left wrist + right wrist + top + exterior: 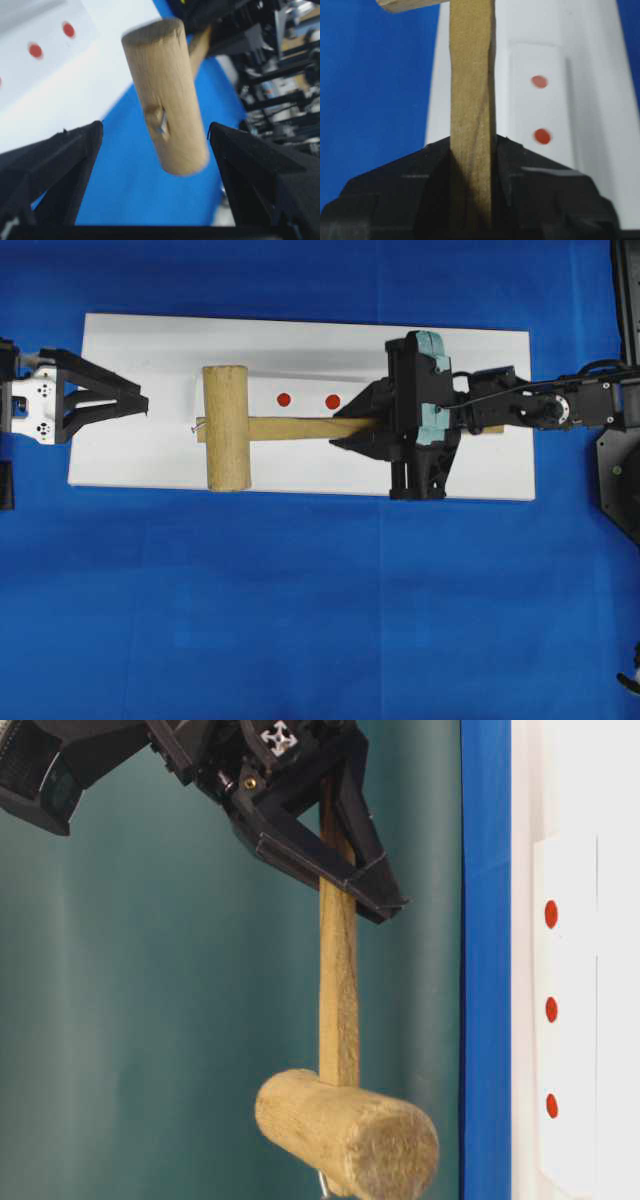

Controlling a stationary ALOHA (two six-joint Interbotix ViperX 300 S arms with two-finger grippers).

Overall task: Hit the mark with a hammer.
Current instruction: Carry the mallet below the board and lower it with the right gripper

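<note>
Hammer (240,428) is up in the air, pinched by my right gripper (352,430) partway along its flat handle; jaws pressed tight on the wood, clear in the right wrist view. Head hangs over the white block (480,350), covering the left end of the dot row in the overhead view, so I see only two red dots (284,399) there. Table-level view shows all three dots (551,1010) on the raised strip, and the head well apart from the surface. Which dot is the mark I can't tell from these shots; sizes look near equal. Left gripper (140,404) sits spread wide at the left edge of the block, holding nothing, pointing at the head, not touching it. Step in hand, I'd judge: hammer lifted and poised, strike not yet made. Next move calls for lining the head's face over the largest dot, then swinging it down with the grip kept firm. Risk: handle is held far from the head, so it may twist or land on a neighbouring dot.
</note>
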